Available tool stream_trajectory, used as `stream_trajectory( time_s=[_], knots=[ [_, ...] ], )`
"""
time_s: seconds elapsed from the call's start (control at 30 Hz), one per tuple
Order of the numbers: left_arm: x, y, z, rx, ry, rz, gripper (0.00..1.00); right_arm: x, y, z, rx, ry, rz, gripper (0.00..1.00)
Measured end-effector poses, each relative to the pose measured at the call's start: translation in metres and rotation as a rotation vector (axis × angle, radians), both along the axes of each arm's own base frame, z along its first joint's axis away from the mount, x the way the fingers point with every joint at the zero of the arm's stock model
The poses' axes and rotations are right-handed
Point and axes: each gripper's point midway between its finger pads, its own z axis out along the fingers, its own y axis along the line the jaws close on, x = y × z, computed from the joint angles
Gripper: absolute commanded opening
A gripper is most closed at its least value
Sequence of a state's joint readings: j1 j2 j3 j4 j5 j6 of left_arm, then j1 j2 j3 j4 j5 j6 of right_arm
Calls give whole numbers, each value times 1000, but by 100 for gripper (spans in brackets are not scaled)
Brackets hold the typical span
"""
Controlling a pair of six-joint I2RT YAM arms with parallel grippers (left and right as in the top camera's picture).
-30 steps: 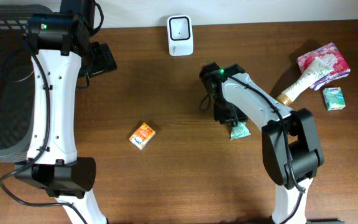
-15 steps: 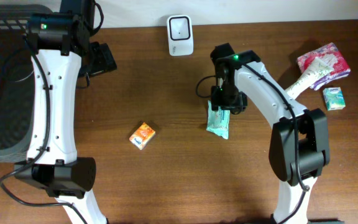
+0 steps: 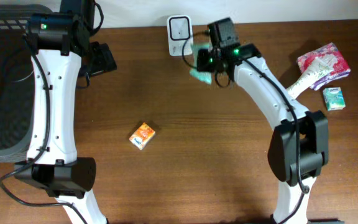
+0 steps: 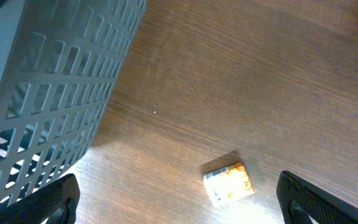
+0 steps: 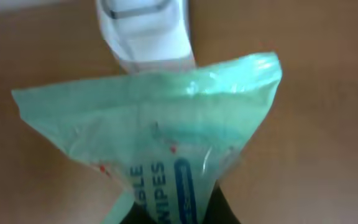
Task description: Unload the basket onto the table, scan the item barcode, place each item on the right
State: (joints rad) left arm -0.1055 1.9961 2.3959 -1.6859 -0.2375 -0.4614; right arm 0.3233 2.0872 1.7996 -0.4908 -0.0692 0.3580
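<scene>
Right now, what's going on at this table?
The right pincer is shut on a green plastic wipes packet, holding it up in front of the white barcode scanner at the back of the table. The left pincer is open and empty, hanging beside the grey mesh basket. A small orange box lies on the table with neither pincer near it.
</scene>
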Motion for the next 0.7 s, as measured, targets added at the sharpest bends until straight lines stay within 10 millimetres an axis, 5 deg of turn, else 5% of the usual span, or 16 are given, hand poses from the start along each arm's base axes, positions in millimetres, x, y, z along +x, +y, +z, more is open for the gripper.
stream_trajectory(
  time_s=[0.13, 0.27, 0.3, 0.4, 0.57, 0.7],
  knots=[
    [-1, 0, 0, 0, 0, 0, 99, 62, 20, 62, 84, -399, 26, 4],
    [0, 0, 1, 0, -2, 0, 99, 96, 35, 41, 107, -570, 2, 4],
    [0, 0, 0, 0, -1, 0, 99, 101, 40, 15, 86, -563, -16, 4],
    [-1, 0, 0, 0, 0, 0, 99, 109, 35, -14, 56, -574, -69, 4],
    [0, 0, 0, 0, 0, 0, 99, 112, 32, -4, 64, -618, -92, 4],
    [-1, 0, 0, 0, 1, 0, 99, 120, 34, 38, 122, -754, -109, 5]
  ],
)
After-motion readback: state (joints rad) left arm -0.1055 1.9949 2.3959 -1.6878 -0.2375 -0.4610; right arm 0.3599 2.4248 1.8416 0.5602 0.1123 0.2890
